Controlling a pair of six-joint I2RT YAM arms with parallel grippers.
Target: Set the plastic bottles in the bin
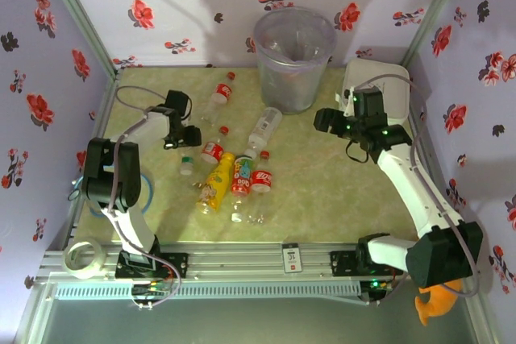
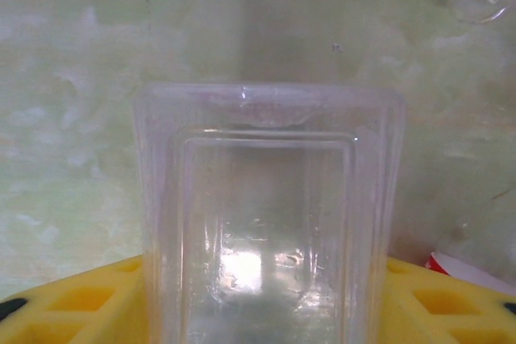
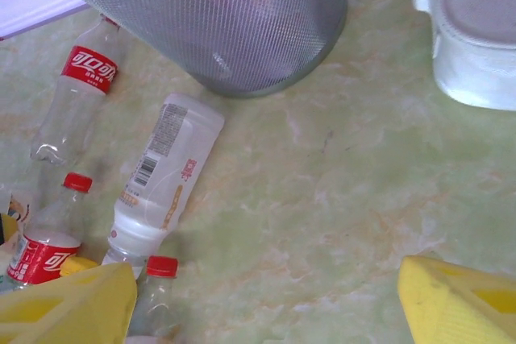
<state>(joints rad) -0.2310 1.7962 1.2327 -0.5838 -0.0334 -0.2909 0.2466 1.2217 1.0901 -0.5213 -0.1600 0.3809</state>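
My left gripper [image 1: 187, 136] [image 2: 266, 320] is closing on a clear square-sided plastic bottle [image 2: 266, 199], which sits between the yellow fingers [image 2: 89, 304]. The gripper hangs low over the table at the left. Several more plastic bottles lie in the middle: a red-capped one [image 1: 218, 98], a white-labelled one [image 1: 264, 129] [image 3: 165, 175], a yellow one [image 1: 216, 179] and red-labelled ones [image 1: 260, 179] [image 3: 81, 90]. The bin [image 1: 294, 58] [image 3: 242, 22] stands at the back centre. My right gripper [image 1: 326, 121] [image 3: 266, 312] hovers open to the right of the bin, over bare table with nothing between its fingers.
A white lidded box [image 1: 379, 90] [image 3: 476, 38] sits at the back right behind the right arm. A tape roll [image 1: 83, 255] lies at the front left by the rail. Flowered walls close in the table on three sides.
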